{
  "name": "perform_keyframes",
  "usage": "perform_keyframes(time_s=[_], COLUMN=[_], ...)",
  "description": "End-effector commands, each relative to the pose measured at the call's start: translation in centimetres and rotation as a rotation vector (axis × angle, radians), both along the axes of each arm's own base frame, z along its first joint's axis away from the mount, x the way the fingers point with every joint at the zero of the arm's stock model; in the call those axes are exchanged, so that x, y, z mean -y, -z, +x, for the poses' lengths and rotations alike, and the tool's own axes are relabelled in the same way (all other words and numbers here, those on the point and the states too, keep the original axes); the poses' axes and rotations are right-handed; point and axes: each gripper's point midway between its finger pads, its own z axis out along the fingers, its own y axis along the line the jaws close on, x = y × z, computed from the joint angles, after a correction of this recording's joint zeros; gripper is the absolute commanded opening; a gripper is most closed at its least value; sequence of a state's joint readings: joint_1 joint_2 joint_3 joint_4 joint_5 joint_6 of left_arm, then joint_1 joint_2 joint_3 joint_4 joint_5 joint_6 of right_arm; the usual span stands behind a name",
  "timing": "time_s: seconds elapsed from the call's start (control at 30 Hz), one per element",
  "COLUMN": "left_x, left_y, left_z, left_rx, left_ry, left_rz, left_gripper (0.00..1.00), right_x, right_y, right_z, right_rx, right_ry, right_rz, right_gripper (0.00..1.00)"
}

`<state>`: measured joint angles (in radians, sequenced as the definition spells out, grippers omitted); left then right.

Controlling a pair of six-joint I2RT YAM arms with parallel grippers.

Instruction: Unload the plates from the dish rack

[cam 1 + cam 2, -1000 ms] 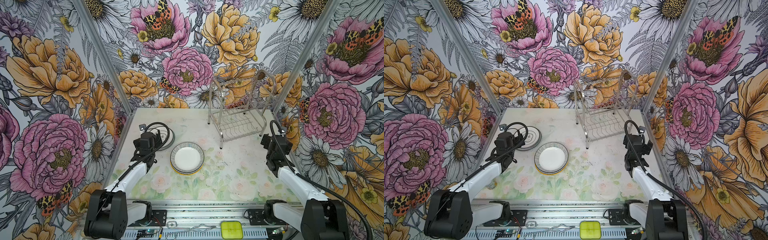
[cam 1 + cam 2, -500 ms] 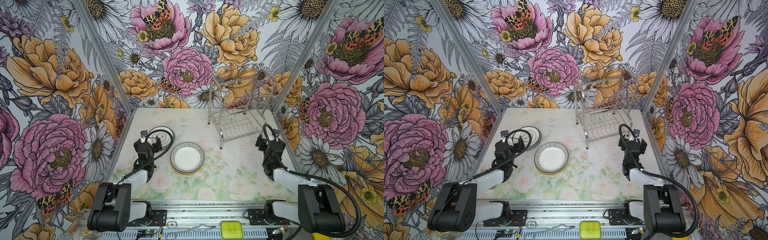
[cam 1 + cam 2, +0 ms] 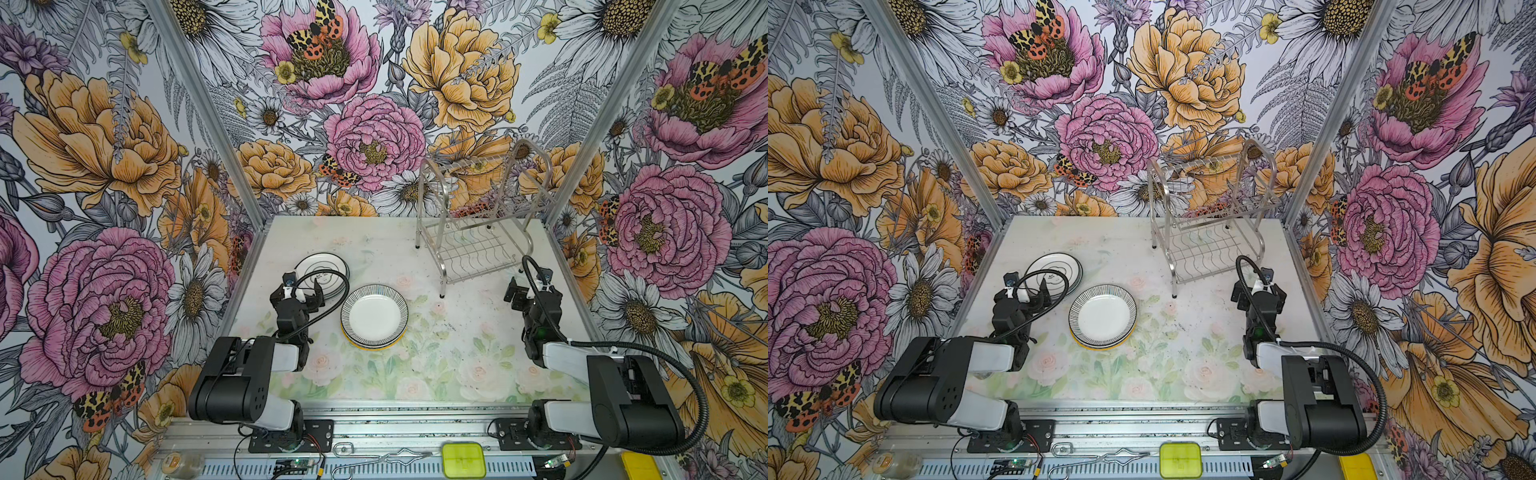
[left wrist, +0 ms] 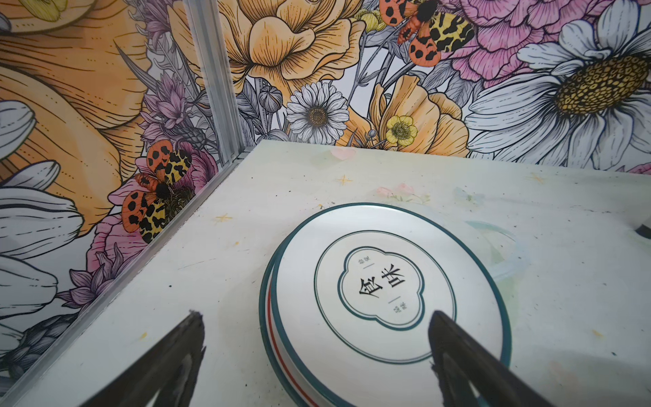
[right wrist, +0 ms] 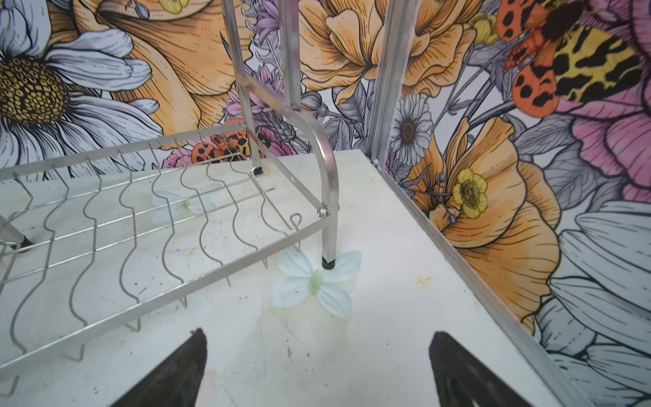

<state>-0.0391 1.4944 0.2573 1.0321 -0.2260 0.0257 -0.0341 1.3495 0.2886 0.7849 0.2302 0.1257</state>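
At the back right of the table (image 3: 457, 353) stands the rack (image 3: 473, 249) (image 3: 1208, 249), upright on its thin legs, close to the right wall. The plates we can see lie flat on the table in two stacks, well apart from the rack. One stack (image 3: 374, 318) (image 3: 1102, 316) sits near the middle, topped by a striped-rim plate with a yellow edge showing at the bottom. The other stack (image 3: 322, 264) (image 3: 1054, 266) sits behind it to the left; in the left wrist view its top plate (image 4: 384, 292) carries a dark ring and black characters (a red-lined rim shows just under it).

The left gripper (image 3: 301, 293) (image 3: 1023, 293) (image 4: 316, 317) is at the near edge of that back stack, jaws spread wide and holding nothing. One finger shows over the plate's rim, the other over bare table; we cannot tell whether either touches.

The right gripper (image 3: 532, 291) (image 3: 1258, 291) (image 5: 317, 334) is low, just in front of the rack's (image 5: 141, 211) near right leg, jaws equally wide, gripping nothing.
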Motion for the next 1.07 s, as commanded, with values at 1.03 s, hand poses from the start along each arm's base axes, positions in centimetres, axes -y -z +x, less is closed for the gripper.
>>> perform_keyframes(time_s=[1.03], left_x=[1.3], left_y=[-1.2], left_z=[0.8], left_rx=[0.068], left_ry=[0.023], left_rz=[0.046], left_gripper=[0.99], right_x=[-0.5], right_y=[0.4], right_z=[2.6], right_rx=[0.031], right_ry=[0.017], right_rz=[-0.024], right_gripper=[1.0])
